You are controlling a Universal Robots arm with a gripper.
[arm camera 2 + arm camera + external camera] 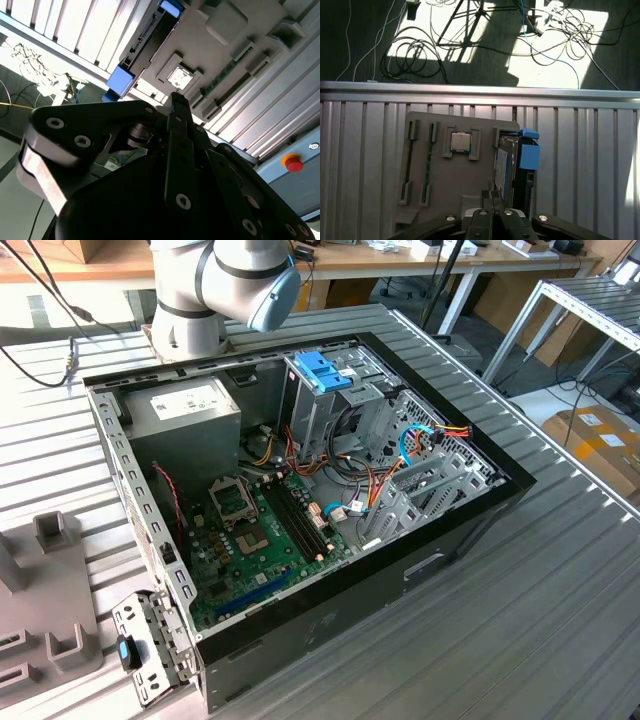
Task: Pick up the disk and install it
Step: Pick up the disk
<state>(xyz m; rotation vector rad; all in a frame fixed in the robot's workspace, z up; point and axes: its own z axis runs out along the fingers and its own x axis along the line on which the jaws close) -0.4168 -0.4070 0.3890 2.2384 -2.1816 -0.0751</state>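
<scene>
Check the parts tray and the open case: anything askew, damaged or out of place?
Nothing stands out. The disk stands on edge in its slot of the tray, the chip sits square in its recess, and the gripper hangs shut over them. In the exterior view the case lies open, cables inside.

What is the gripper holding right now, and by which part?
Nothing. The gripper is shut with nothing between its fingers, clear of the disk, which stands on edge in the grey tray.

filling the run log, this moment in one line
gripper: shut, empty, over grey fixture tray | silver-grey metal disk with blue rails: on edge in tray slot, ungrasped
</scene>
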